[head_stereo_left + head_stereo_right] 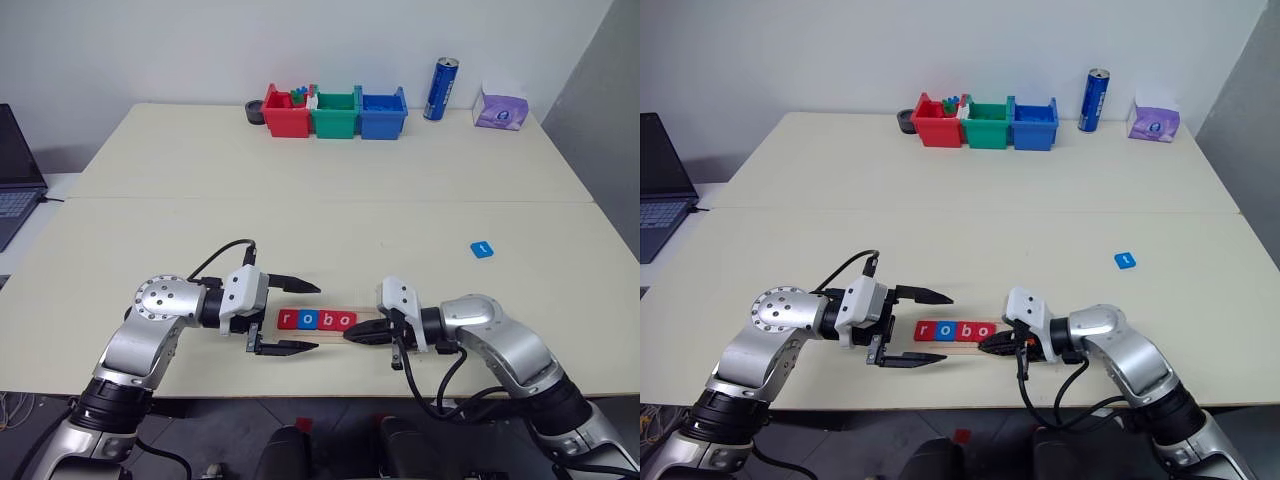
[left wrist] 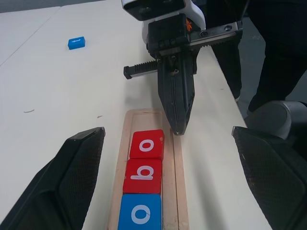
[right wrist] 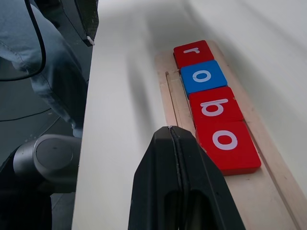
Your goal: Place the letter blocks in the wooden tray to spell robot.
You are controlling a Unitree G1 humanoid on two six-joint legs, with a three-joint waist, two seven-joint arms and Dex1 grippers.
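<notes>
I'm seeing the blue t block (image 1: 482,249) lying toward the table's right edge, nearer my right gripper (image 1: 352,337). That gripper is sitting closed and empty at the wooden tray's (image 2: 179,163) right end; my left gripper (image 1: 297,317) is gaping wide, empty.

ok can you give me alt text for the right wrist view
Four letter blocks spelling r, o, b, o sit in a row in the wooden tray: red, blue, red, red. The right gripper, its black fingers shut together, rests at the tray's near edge beside the last red o, with tray space free past that block.

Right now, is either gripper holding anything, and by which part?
Nothing held. Left gripper is open around empty air; right gripper is shut on nothing, beside the wooden tray.
</notes>
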